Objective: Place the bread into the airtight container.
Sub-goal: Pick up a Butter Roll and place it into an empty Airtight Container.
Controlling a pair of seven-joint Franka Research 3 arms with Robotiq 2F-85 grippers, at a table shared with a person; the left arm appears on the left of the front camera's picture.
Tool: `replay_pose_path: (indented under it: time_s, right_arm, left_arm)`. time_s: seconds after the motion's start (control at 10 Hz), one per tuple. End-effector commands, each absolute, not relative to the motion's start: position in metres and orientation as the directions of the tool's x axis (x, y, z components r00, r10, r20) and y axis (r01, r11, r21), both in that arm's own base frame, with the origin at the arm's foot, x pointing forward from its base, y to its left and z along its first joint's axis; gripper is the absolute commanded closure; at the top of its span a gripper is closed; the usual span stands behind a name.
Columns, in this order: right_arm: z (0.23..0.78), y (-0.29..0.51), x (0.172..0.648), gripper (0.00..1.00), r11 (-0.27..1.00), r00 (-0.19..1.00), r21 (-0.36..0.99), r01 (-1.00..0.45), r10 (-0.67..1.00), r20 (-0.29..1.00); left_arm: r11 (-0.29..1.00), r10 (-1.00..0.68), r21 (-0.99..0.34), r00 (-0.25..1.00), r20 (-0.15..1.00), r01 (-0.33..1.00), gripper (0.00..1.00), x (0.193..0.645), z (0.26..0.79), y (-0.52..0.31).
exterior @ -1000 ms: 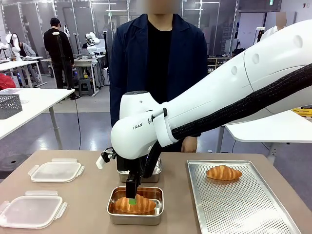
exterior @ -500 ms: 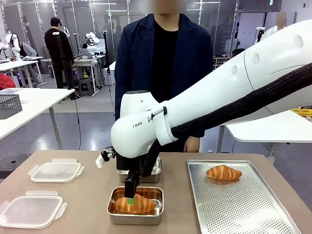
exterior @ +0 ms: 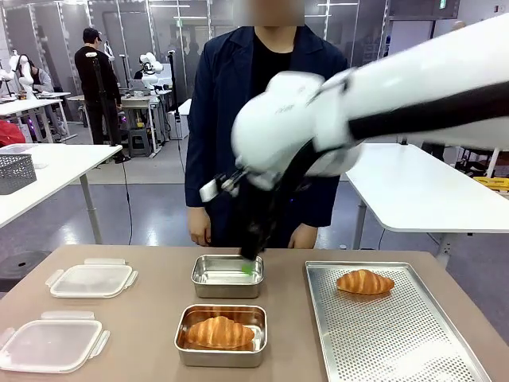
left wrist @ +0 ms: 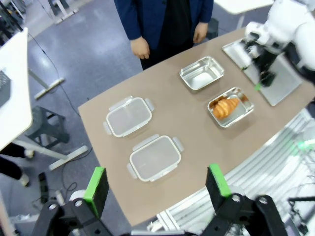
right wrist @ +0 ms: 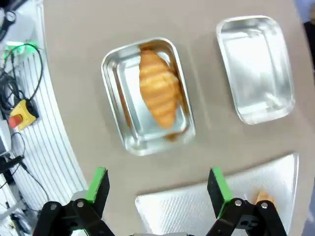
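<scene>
A bread (exterior: 220,332) was seen lying in the near container (exterior: 220,357), lower centre of the front view. The far container (exterior: 227,290) behind it was empty. A second bread (exterior: 364,282) was set on the tray (exterior: 390,342) at lower right, and two lids (exterior: 91,280) at lower left. The right claw (exterior: 250,269) was held spread, gripping nothing, above the desk (exterior: 151,318) at mid-frame. The left claw (left wrist: 156,183) was likewise spread.
</scene>
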State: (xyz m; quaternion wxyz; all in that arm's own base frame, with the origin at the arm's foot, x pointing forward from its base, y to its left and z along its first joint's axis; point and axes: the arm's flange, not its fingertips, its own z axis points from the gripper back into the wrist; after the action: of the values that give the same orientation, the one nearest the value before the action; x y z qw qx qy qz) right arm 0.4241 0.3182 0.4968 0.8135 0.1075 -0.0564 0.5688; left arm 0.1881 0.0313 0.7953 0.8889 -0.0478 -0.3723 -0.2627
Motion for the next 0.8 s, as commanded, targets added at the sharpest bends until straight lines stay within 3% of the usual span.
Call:
replay_pose_path:
  time_s: [0.0,0.4,0.7]
  right_arm:
    - [0.536,0.242,0.397,0.0,0.428,0.439,0.102,-0.898,0.864,0.247]
    - [0.619,0.124,0.322,0.0,0.666,0.63,0.037,-0.745,0.684,0.367]
    - [0.663,0.069,0.271,0.0,0.775,0.739,0.045,-0.63,0.581,0.342]
  left_arm:
    - [0.856,-0.432,0.112,0.582,0.689,0.504,0.0,0.188,0.798,0.032]
    - [0.856,-0.432,0.112,0.582,0.689,0.504,0.0,0.188,0.798,0.032]
    - [0.856,-0.432,0.112,0.582,0.689,0.504,0.0,0.188,0.798,0.032]
